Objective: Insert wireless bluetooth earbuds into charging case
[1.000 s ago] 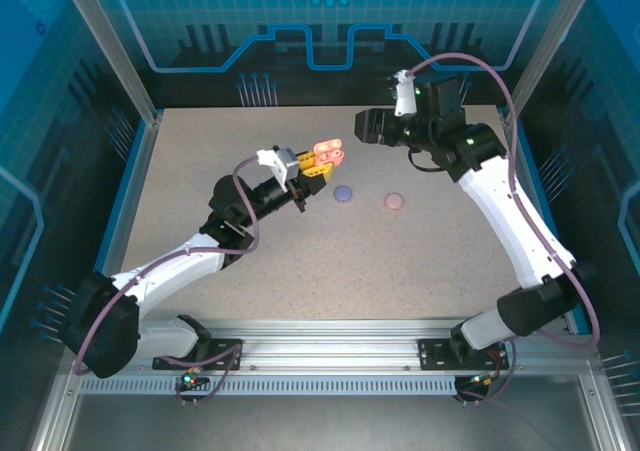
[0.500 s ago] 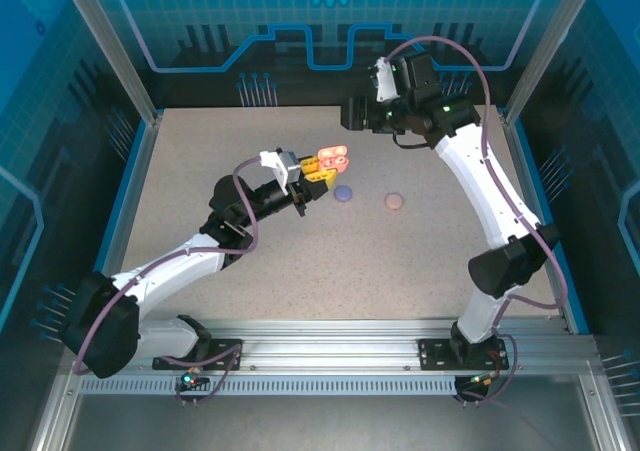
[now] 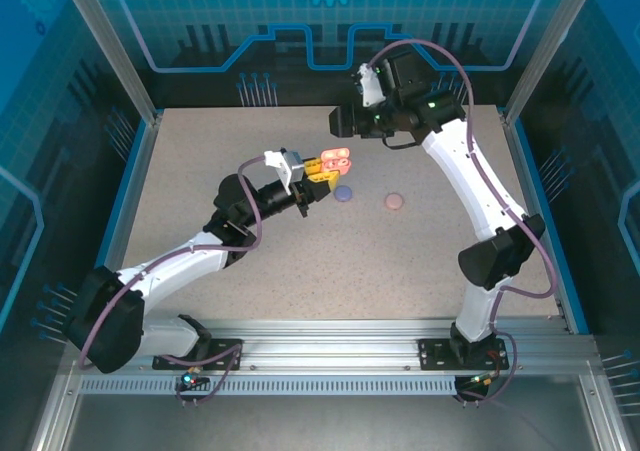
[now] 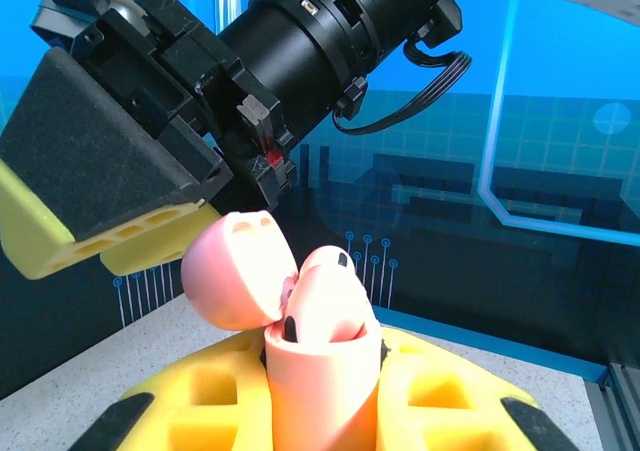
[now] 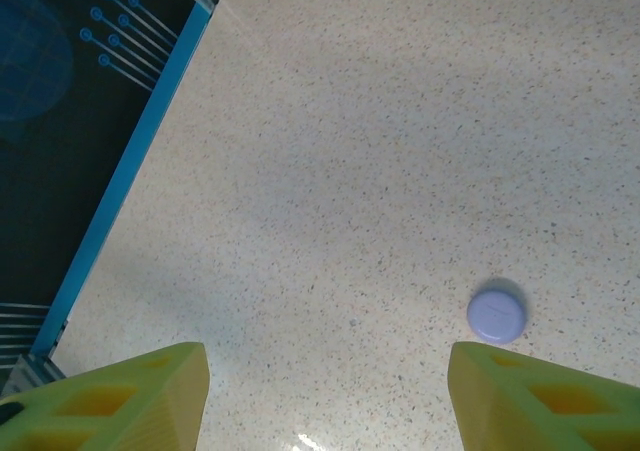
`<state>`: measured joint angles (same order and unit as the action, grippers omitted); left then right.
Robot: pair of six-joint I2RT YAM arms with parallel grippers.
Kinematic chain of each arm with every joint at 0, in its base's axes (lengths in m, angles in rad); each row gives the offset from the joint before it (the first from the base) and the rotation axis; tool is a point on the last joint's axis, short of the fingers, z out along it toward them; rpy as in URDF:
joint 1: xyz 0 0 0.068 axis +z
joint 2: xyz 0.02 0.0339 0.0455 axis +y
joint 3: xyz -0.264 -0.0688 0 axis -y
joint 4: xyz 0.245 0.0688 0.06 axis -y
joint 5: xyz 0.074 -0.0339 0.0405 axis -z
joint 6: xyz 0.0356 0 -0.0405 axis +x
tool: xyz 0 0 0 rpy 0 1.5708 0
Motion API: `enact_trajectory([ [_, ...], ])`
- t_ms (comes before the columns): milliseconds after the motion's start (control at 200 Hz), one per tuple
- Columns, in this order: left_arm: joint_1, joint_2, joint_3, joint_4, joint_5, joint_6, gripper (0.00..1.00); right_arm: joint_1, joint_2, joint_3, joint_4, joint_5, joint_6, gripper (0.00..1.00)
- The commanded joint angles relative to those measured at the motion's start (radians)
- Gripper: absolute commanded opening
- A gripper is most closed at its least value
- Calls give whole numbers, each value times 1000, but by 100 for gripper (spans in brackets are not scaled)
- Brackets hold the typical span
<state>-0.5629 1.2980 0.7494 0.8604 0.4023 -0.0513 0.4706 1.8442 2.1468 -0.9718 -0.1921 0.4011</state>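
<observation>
L claw [image 4: 322,396] clamped on the coral case [image 4: 320,371], yellow fingers [image 4: 205,401] either side of its body, holding it up off the table [image 3: 200,211]. Case stands upright in the wrist cam, lid [image 4: 240,271] swung back and tipped left. A coral bud [image 4: 330,289] w/ dark spots bulges out of the case mouth. Can't tell if that's one bud or two, or if it's fully seated. In the top cam the case sits at the L claw tip, over mid-table, a bit toward the back.

R claw [image 5: 325,396] spread wide, nothing btw its tips. In the top cam it's in the air just behind the coral case, nearer the back wall. From the L wrist cam, one R finger w/ its black pad [image 4: 90,171] hangs just above and left of the lid, not touching.

On the table: purple case [image 3: 344,193], closed, lying flat just past the L claw tip. Pink case [image 3: 393,202], closed, near it to the right, the two apart.
</observation>
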Motion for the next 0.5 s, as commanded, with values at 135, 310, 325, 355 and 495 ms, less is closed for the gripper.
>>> enact_trajectory([
  [135,-13,21,46,19,5,4,0,44,-71,-43,-48,-21,-47,64],
  [310,-13,20,48,22,-20,18,0,60,-160,-150,-33,-20,-50,63],
  [325,-14,20,47,22,-22,20,0,60,-169,-160,-31,-20,-49,63],
  [355,-13,20,48,23,-27,21,0,60,-187,-179,-26,-22,-45,62],
  [495,-12,20,48,26,-39,31,0,60,-257,-259,-5,-28,-34,62],
])
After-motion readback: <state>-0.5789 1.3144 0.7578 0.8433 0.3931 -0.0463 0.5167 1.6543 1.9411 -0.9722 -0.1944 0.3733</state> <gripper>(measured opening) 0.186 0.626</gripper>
